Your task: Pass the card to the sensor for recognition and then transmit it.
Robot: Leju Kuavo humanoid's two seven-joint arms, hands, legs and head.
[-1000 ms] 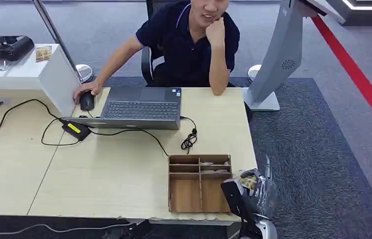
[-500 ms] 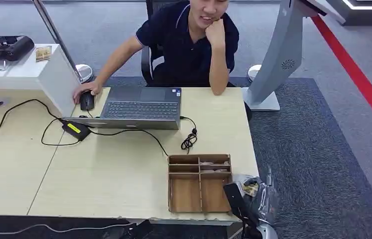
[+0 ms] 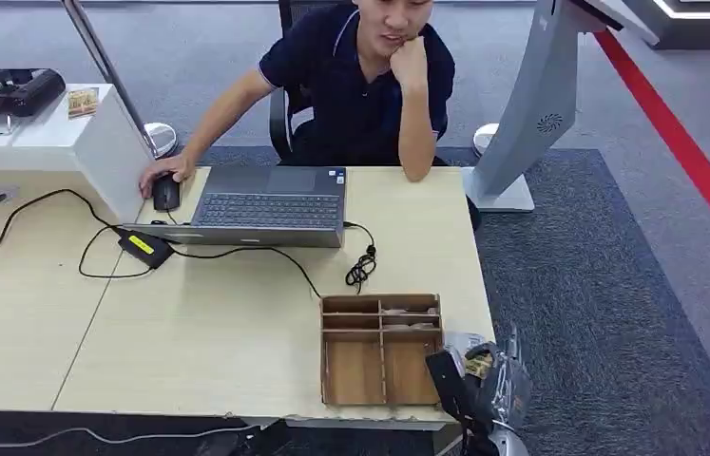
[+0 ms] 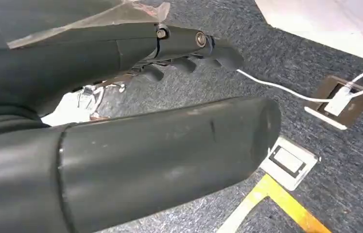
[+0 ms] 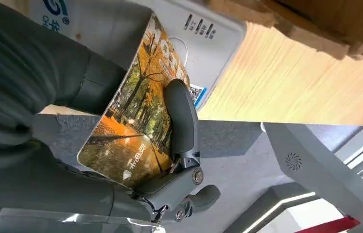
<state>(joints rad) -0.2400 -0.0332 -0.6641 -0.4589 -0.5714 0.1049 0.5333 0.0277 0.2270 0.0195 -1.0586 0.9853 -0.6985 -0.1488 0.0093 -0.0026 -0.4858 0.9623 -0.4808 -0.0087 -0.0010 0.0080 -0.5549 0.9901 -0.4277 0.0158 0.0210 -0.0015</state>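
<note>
- A black device (image 3: 4,90) is sitting on a white cabinet (image 3: 66,142) at the far left, behind the table.
- A wooden table (image 3: 189,332) is stretching across the head view, with black cables (image 3: 47,204) trailing over its left part and a black power adapter with a yellow label (image 3: 144,248) lying just in front of the laptop's left corner.
- The left hand (image 4: 189,48) is hanging over grey carpet beside the robot, its dark fingers (image 4: 218,53) lying loosely curled and apart, with nothing in them.
- A person (image 3: 360,85) in a dark polo shirt is sitting behind the table, one hand resting on a black mouse (image 3: 166,193), the other propping the chin.
- An open grey laptop (image 3: 270,204) is standing in front of the person, near the table's far edge.
- A wooden compartment tray (image 3: 381,350) is lying near the table's front right corner, small items showing in its far slots.
- The right hand (image 3: 476,385) is hovering just beside the tray's right edge, at the table's corner, and it is gripping the card.
- The card (image 5: 138,114), printed with an autumn tree avenue, is being pinched flat between a finger (image 5: 181,121) on its face and the thumb behind it.
- A white card reader (image 5: 189,24) is lying on the table right behind the card; I cannot tell whether the card is touching it.
- A grey kiosk stand (image 3: 531,104) is rising from the carpet at the right, beyond the table.
</note>
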